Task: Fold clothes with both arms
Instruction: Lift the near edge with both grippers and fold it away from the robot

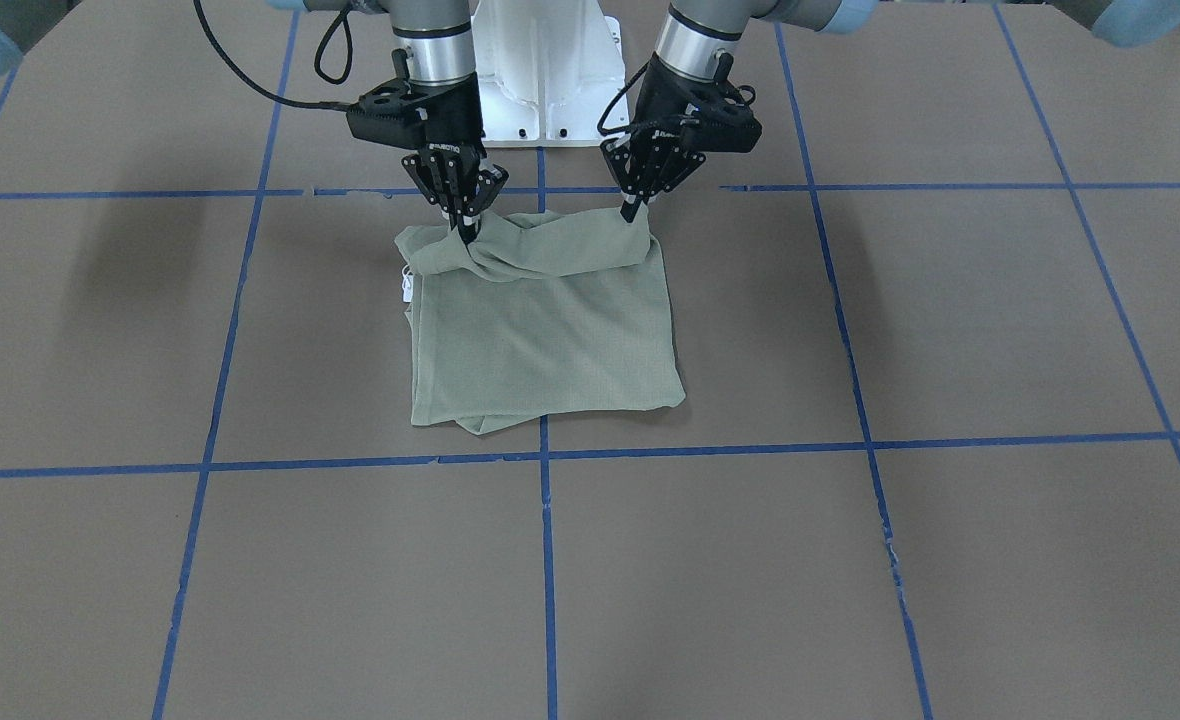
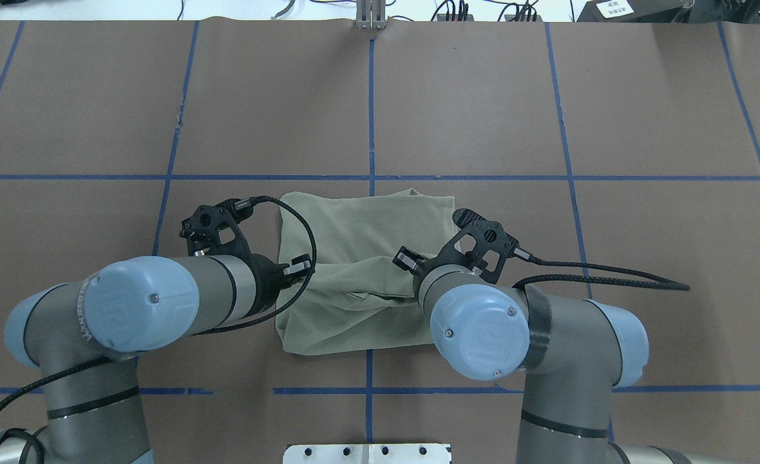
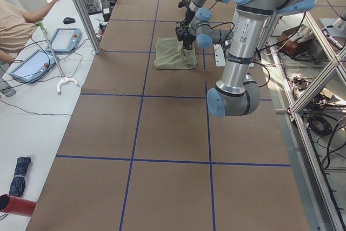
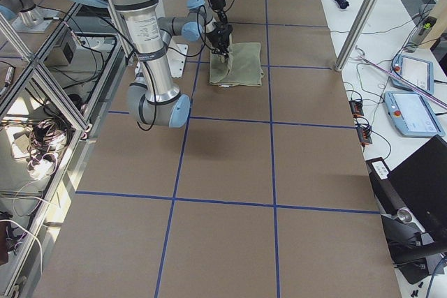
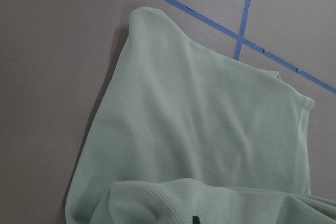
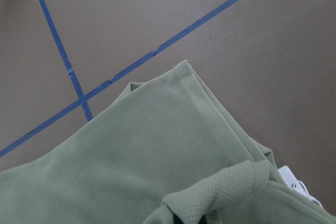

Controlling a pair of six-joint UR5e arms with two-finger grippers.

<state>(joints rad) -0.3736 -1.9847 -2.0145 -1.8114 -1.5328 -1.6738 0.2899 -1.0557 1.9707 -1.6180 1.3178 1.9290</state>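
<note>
Left gripper [image 1: 634,210] and right gripper [image 1: 466,228] each closed on a robot-side corner of the shirt [image 1: 545,330].

I see the shirt lying as a rough folded square on the bench [image 1: 850,560], across the centre blue tape line [image 1: 548,560], just in front of the white pedestal [image 1: 545,70]. The held edge is raised and sags in a bunch between the two grippers. I judge this step to be folding that edge over toward the far one. I would spread the grippers slightly to take out the sag and move them at matched height and pace. I would lay the edge square on the far hem before letting go, minding the white tag [image 1: 405,285] poking out at the side.
</note>
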